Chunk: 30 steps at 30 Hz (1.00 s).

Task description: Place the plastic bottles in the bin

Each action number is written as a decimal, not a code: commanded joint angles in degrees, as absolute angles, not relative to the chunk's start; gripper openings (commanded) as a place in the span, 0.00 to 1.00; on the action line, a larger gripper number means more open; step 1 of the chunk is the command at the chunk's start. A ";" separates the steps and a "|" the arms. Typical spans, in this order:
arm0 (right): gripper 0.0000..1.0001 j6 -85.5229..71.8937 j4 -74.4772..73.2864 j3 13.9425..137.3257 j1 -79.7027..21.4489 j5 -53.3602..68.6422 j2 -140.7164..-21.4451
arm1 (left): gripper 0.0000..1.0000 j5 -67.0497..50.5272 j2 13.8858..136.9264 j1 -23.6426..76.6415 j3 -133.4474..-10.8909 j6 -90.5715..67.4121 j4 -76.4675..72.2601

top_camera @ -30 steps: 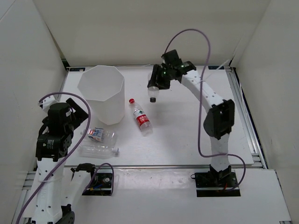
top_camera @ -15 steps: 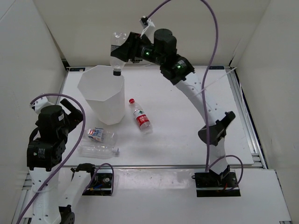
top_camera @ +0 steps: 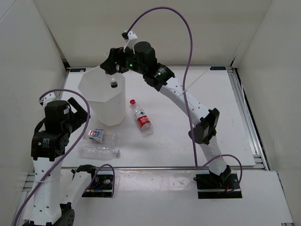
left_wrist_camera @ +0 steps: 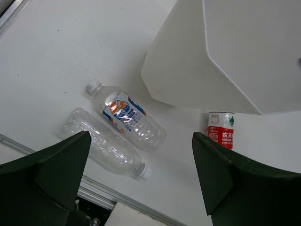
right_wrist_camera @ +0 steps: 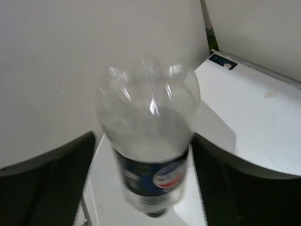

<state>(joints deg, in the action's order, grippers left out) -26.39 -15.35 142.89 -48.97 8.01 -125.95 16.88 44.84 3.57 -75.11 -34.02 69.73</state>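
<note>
Fingers, right (right_wrist_camera: 47, 183): dark, parted, one on each side of dark bottle (right_wrist_camera: 148, 141); cannot tell whether pressing on it or just clear of it, as the bottle is blurred in wrist view.
Dark bottle: cap down, base toward wrist camera, clear body, dark blue label low near the neck. In top view, black cap shows against inside of bin (top_camera: 101, 101), close to its right rim. Cannot tell whether cap is below rim level.
Right arm (top_camera: 181, 96): reaching from near right edge of tabletop (top_camera: 188, 141) up and leftward, wrist high over far right side of bin.
Bin: white, faceted, upright and open-topped on far left part of tabletop.
Fingers, left (left_wrist_camera: 47, 165): spread wide, nothing between them, held in the air and looking down on the near left bottles.
Left arm (top_camera: 51, 136): raised at near left corner, apart from bin and bottles.
Blue bottle (left_wrist_camera: 131, 117): on its side near foot of bin, blue-white label with some orange.
Clear bottle (left_wrist_camera: 106, 148): no label, on its side just beside blue bottle on the near side, caps at opposite ends; cannot tell whether touching.
Red bottle (top_camera: 142, 118): on its side right of bin, red cap toward far edge, red label, apart from the other two.
</note>
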 commanded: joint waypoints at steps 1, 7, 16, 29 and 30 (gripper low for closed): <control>0.94 -19.17 -16.95 143.62 -49.57 6.25 -121.48 | 0.99 16.26 44.91 3.78 -72.96 -37.17 67.41; 1.00 -13.54 -25.74 141.33 -49.57 0.80 -114.02 | 0.99 16.26 42.81 3.78 -62.61 -50.08 66.88; 1.00 -23.61 -33.21 120.02 -38.00 3.28 -98.80 | 0.99 18.81 41.57 3.78 -53.09 -62.93 68.03; 1.00 -22.85 -38.76 102.92 -38.14 23.29 -108.18 | 0.99 19.95 41.22 3.78 -51.06 -62.06 67.24; 1.00 -22.85 -38.76 103.53 -38.14 23.29 -110.63 | 0.99 19.95 42.00 3.78 -51.93 -61.44 67.24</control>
<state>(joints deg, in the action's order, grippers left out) -23.97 -37.87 102.54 -36.84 18.87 -109.10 18.26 41.34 3.57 -50.76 -62.41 67.70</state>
